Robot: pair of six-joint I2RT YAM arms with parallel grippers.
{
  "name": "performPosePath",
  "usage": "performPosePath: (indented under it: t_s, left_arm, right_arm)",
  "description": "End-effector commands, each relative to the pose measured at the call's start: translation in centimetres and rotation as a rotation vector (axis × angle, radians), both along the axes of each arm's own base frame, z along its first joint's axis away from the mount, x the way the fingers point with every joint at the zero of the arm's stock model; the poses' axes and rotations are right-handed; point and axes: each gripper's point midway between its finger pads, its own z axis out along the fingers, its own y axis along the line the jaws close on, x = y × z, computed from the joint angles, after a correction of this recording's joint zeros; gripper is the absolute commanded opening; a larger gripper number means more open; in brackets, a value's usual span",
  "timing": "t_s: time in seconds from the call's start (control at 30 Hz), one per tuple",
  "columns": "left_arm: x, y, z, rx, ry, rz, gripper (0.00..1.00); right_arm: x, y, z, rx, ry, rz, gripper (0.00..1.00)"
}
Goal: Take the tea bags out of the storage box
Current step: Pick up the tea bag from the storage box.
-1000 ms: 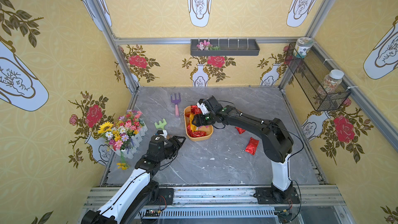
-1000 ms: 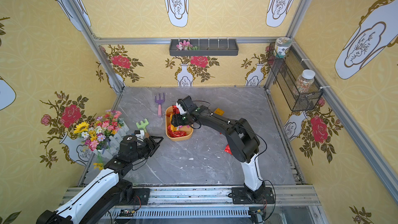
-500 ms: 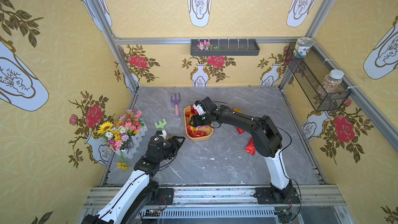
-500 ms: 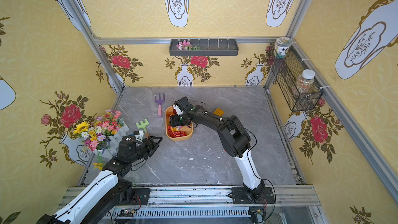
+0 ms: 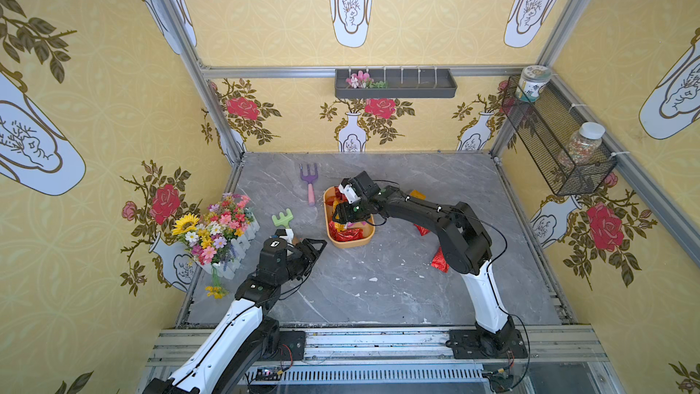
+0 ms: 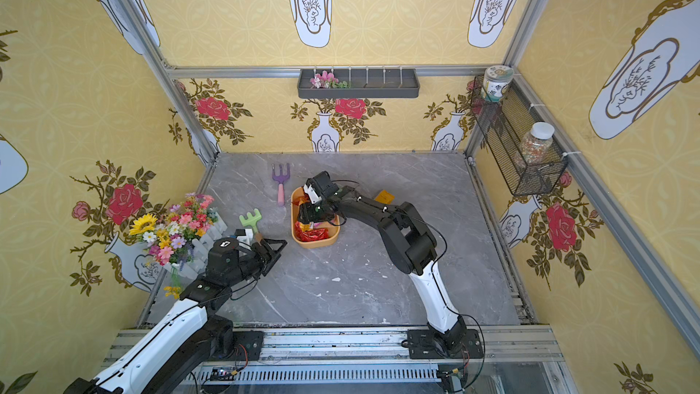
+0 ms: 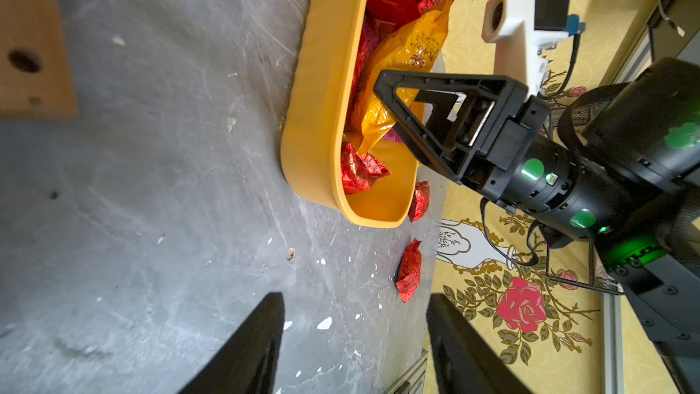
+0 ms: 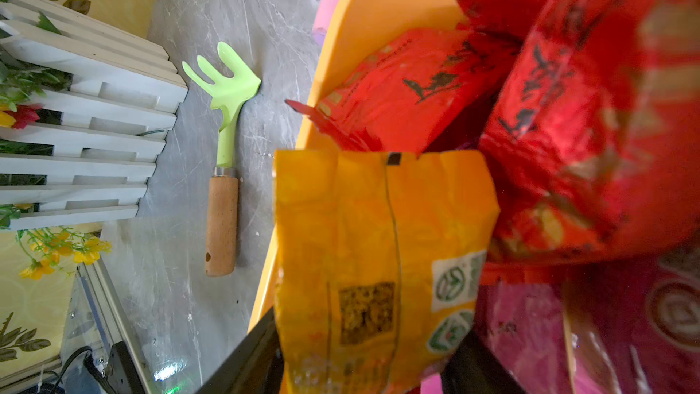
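The yellow-orange storage box (image 5: 354,244) (image 6: 316,243) lies mid-table and holds several red tea bags (image 5: 344,234) (image 8: 568,108). My right gripper (image 5: 338,214) (image 8: 365,335) reaches down into the box. It is closing on an orange-yellow tea bag (image 8: 378,240) (image 7: 401,51), with a finger pressed against each long side. A pink sachet (image 8: 522,327) lies beneath it. Two red tea bags (image 5: 439,261) (image 5: 421,230) and an orange one (image 5: 416,195) lie on the table right of the box. My left gripper (image 5: 316,253) (image 7: 356,297) hovers open and empty, left of the box.
A purple toy fork (image 5: 310,180) and a green toy rake (image 5: 283,218) lie left of the box. A white fenced flower planter (image 5: 219,229) stands at the left edge. The dark wall trough (image 5: 396,83) hangs on the back wall. The black mesh basket (image 5: 557,145) hangs on the right wall.
My right gripper has sunk deeper into the box and its jaws have narrowed onto the orange-yellow sachet. The right elbow has swung. The left arm has not moved.
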Motion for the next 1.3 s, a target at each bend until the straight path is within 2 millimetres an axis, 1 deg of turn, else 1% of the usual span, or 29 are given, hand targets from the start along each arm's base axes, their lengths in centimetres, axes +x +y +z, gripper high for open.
performPosePath:
  t_s: [0.0, 0.37, 0.5, 0.67, 0.83, 0.93, 1.03, 1.1, 1.2, 1.27]
  left_arm:
    - [-0.1, -0.1, 0.3, -0.003, -0.002, -0.007, 0.65]
    - [-0.1, -0.1, 0.3, -0.001, 0.0, -0.007, 0.65]
    - [0.1, -0.2, 0.6, -0.001, -0.004, -0.01, 0.65]
    - [0.4, -0.3, 1.3, -0.002, -0.016, -0.015, 0.66]
    - [0.9, -0.4, 2.1, 0.01, -0.03, -0.023, 0.65]
    - [1.3, -0.6, 2.9, 0.027, -0.046, -0.037, 0.64]
    - [1.8, -1.2, 3.8, 0.03, -0.06, -0.062, 0.63]
    - [2.1, -1.8, 4.4, 0.037, -0.071, -0.081, 0.63]
    - [2.5, -3.1, 5.1, 0.055, -0.081, -0.115, 0.62]
    - [2.7, -4.2, 5.5, 0.056, -0.089, -0.142, 0.62]
  right_arm:
    - [0.6, 0.6, 0.6, 0.038, -0.014, 0.001, 0.63]
    - [0.4, 0.8, 1.4, 0.075, -0.002, 0.001, 0.56]
    - [0.0, 0.8, 2.4, 0.103, -0.003, -0.001, 0.54]
    - [-0.4, 0.7, 4.2, 0.138, -0.015, -0.006, 0.53]
    - [-0.7, -0.5, 6.3, 0.161, -0.034, -0.017, 0.52]
    - [-0.8, -2.1, 7.4, 0.166, -0.046, -0.035, 0.51]
    - [-0.5, -5.0, 8.2, 0.162, -0.05, -0.078, 0.5]
    - [-0.2, -7.5, 8.5, 0.155, -0.051, -0.117, 0.5]
    - [0.7, -12.0, 8.7, 0.126, -0.05, -0.19, 0.49]
    - [1.4, -15.7, 8.5, 0.088, -0.051, -0.254, 0.49]
